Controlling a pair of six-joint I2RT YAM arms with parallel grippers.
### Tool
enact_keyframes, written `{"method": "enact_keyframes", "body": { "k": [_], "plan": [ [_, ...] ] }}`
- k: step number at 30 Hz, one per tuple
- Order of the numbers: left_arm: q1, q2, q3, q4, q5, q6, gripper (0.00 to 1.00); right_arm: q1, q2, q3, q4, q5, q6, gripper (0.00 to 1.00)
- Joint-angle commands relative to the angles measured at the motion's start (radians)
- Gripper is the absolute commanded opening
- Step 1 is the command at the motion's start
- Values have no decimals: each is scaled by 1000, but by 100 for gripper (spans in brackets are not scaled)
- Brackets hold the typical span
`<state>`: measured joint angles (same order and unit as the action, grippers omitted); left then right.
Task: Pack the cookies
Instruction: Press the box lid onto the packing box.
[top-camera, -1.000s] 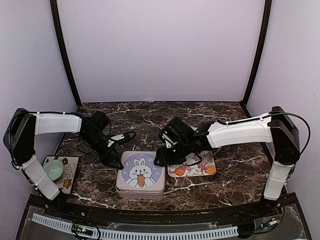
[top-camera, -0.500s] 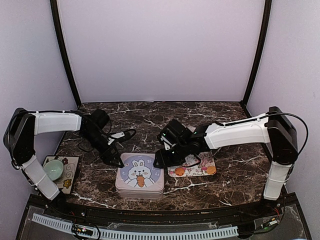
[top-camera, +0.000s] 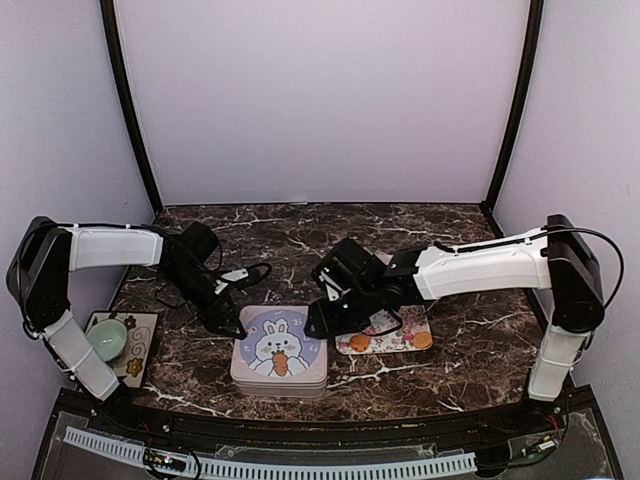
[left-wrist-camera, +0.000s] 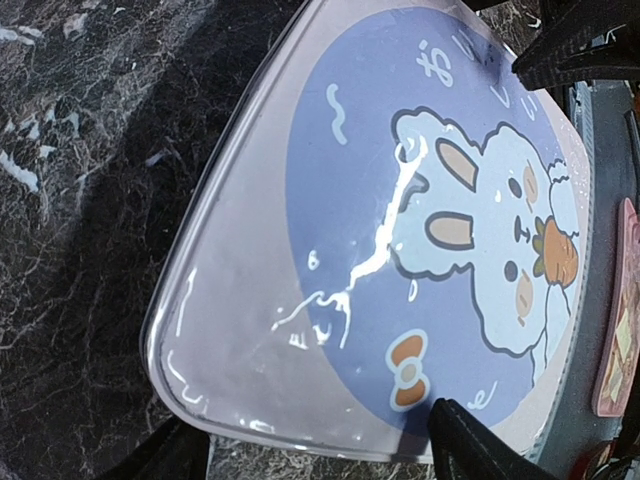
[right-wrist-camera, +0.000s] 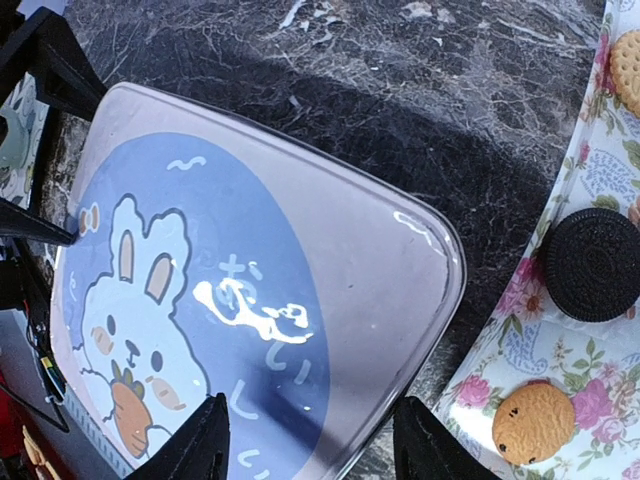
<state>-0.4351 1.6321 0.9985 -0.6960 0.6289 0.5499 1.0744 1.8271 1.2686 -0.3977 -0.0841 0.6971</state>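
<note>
Widely spread left fingers (top-camera: 234, 326), right fingers (top-camera: 317, 325) narrower, both straddling tin (top-camera: 280, 352)

Arms angled inward; left hand (top-camera: 227, 320), right hand (top-camera: 321, 323) low, fingers (right-wrist-camera: 195, 450) apart.

I am reading white Japanese characters on the tin lid (right-wrist-camera: 340, 240), curving along the blue circle beside the rabbit drawing (right-wrist-camera: 130, 300). お is showing clearly, and I am taking the next ones for いしい, with glare crossing them. My left wrist view is showing the same お and い.
</note>
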Motion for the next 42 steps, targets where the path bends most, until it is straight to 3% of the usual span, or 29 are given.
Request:
{"method": "enact_keyframes", "body": {
  "k": [1, 11, 20, 27, 34, 42],
  "plan": [
    [-7, -20, -34, -17, -21, 33, 78, 28, -56, -24, 28, 11, 33, 56],
    [-6, -6, -34, -9, -59, 28, 77, 38, -24, -25, 45, 7, 33, 56],
    [-6, 10, -54, 21, -109, 22, 77, 39, -60, -107, 67, -4, 52, 44],
    [-6, 29, -9, 33, -141, -8, 78, 64, -64, -195, 88, 8, 68, 40],
    [-6, 46, -30, 51, -152, -11, 77, 90, -75, -152, 46, 47, 60, 41],
    [-7, 42, -81, 81, -216, -15, 71, 41, -63, 8, -23, 53, -22, 42]
  ]
}}
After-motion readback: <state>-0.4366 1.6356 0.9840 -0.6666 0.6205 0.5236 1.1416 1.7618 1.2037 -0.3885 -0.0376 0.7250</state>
